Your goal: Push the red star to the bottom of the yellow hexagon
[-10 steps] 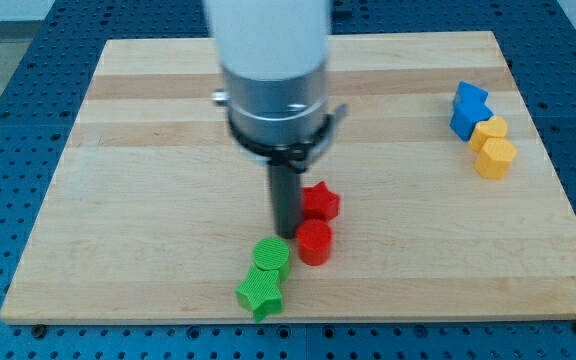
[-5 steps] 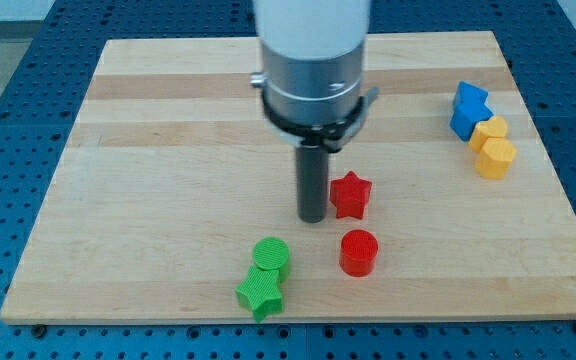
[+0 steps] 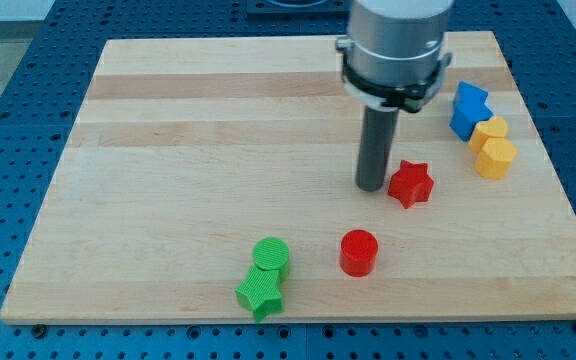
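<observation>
The red star (image 3: 411,184) lies on the wooden board, right of centre. My tip (image 3: 372,186) rests on the board just left of the star, touching or almost touching its left side. The yellow hexagon (image 3: 496,158) sits near the board's right edge, up and to the right of the star, with a gap between them. A second yellow block (image 3: 488,131) touches the hexagon's top.
Two blue blocks (image 3: 467,108) stand above the yellow pair at the right edge. A red cylinder (image 3: 358,252) lies below and left of the star. A green cylinder (image 3: 271,256) and a green star (image 3: 259,292) sit together near the bottom edge.
My tip has moved right and slightly up, pushing the red star with it toward the yellow hexagon. The red cylinder was shifted right early on and then stayed behind.
</observation>
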You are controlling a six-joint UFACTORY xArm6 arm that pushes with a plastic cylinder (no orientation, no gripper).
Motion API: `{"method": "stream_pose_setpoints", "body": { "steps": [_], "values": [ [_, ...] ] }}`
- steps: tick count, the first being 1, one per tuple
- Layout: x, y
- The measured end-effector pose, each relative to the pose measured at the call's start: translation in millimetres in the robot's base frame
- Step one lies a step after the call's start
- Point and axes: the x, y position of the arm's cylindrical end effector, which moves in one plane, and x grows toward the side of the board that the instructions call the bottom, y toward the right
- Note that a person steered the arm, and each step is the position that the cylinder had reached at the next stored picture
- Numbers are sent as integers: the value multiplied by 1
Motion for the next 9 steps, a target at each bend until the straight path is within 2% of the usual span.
{"method": "stream_pose_setpoints", "body": {
  "steps": [1,2,3,4,5,7,9],
  "values": [
    [0,56],
    [1,87],
    [1,70],
    [15,31],
    [43,24],
    [39,87],
    [41,104]
  ]
}}
